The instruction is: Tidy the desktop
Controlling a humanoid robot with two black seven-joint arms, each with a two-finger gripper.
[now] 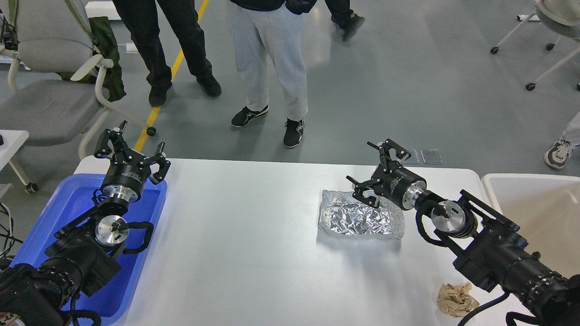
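Note:
The white desktop (244, 235) fills the middle of the head view. A crumpled silver foil sheet (358, 219) lies on it at centre right. My right gripper (372, 170) is open and empty, hovering over the foil's far edge. A crumpled beige paper wad (455, 299) lies near the front right, beside my right arm. My left gripper (131, 148) is open and empty, held above the far end of the blue tray (68, 203) at the left.
A beige bin (534, 203) stands at the table's right edge. Several people (267, 54) stand on the floor beyond the table. A grey office chair (50, 81) is at the far left.

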